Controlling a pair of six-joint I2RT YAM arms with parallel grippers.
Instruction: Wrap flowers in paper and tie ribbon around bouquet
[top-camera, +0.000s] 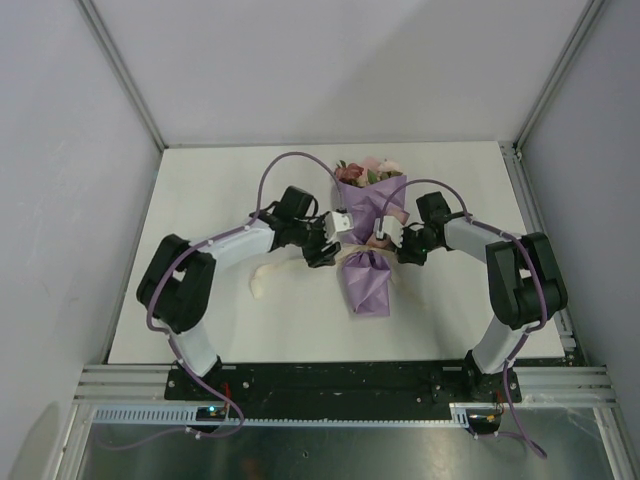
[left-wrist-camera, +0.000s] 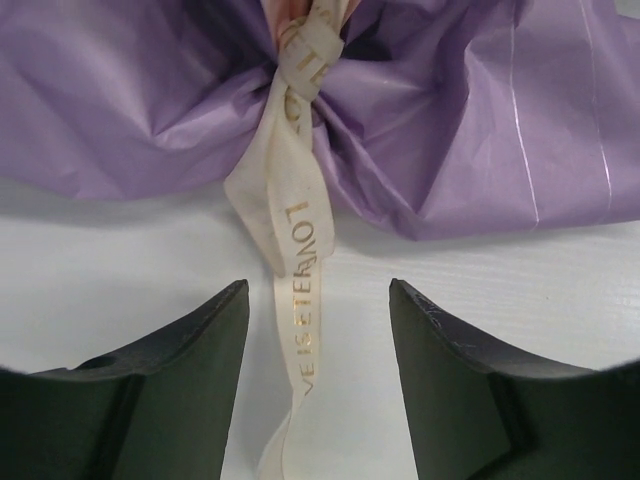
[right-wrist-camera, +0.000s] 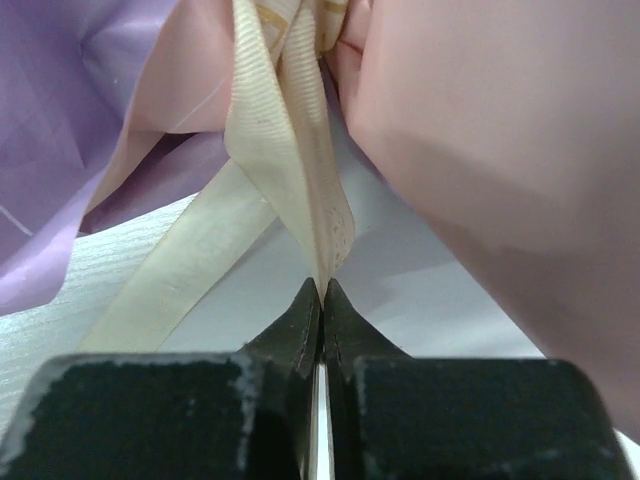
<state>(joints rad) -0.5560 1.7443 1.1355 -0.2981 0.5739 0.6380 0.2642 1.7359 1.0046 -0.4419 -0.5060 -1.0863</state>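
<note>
The bouquet (top-camera: 367, 285) lies mid-table, a lilac paper (left-wrist-camera: 450, 120) cone pinched at the waist, with a pink flap (right-wrist-camera: 500, 150). The flowers (top-camera: 362, 170) poke out at its far end. The cream ribbon (left-wrist-camera: 290, 190) is wound around the waist, and one printed strand trails down the table between the fingers of my left gripper (left-wrist-camera: 320, 290), which is open and not touching it. My right gripper (right-wrist-camera: 322, 285) is shut on a folded ribbon (right-wrist-camera: 290, 170) strand close to the waist. From above, the left gripper (top-camera: 336, 248) and right gripper (top-camera: 386, 240) flank the waist.
A loose ribbon tail (top-camera: 262, 278) lies on the white table (top-camera: 200, 200) under the left arm. Grey walls with metal rails enclose the table on the left, right and far sides. The arm bases stand on the near rail.
</note>
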